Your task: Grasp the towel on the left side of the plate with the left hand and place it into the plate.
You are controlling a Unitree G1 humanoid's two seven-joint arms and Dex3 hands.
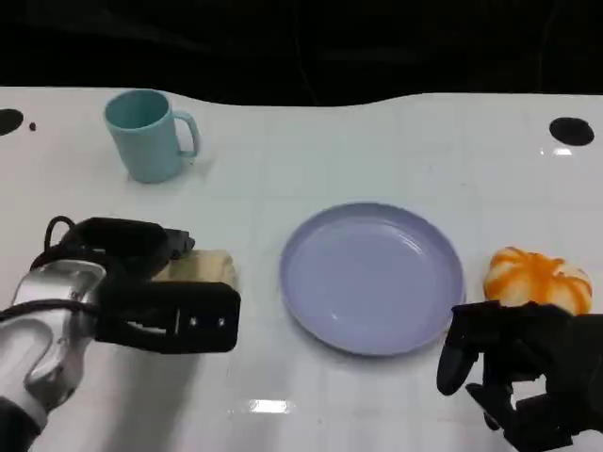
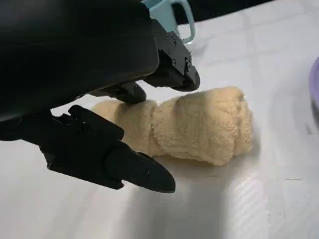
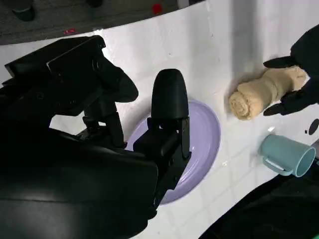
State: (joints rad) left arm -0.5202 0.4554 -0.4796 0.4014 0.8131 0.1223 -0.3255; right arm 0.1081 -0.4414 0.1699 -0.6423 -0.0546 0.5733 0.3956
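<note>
A rolled beige towel (image 1: 209, 267) lies on the white table, left of the lavender plate (image 1: 372, 276). My left hand (image 1: 141, 287) is over the towel's left end and hides part of it. In the left wrist view the towel (image 2: 199, 124) lies between the spread fingers (image 2: 144, 172) of the left hand (image 2: 94, 64), one on each side, and they have not closed on it. The right wrist view has the towel (image 3: 261, 93) beside the plate (image 3: 205, 130). My right hand (image 1: 513, 372) rests near the plate's right front rim, holding nothing, fingers apart.
A teal mug (image 1: 149, 135) stands at the back left. An orange-and-white round object (image 1: 537, 280) sits right of the plate, just behind my right hand. The table's far edge runs along the dark background, with black round marks (image 1: 571, 130) near it.
</note>
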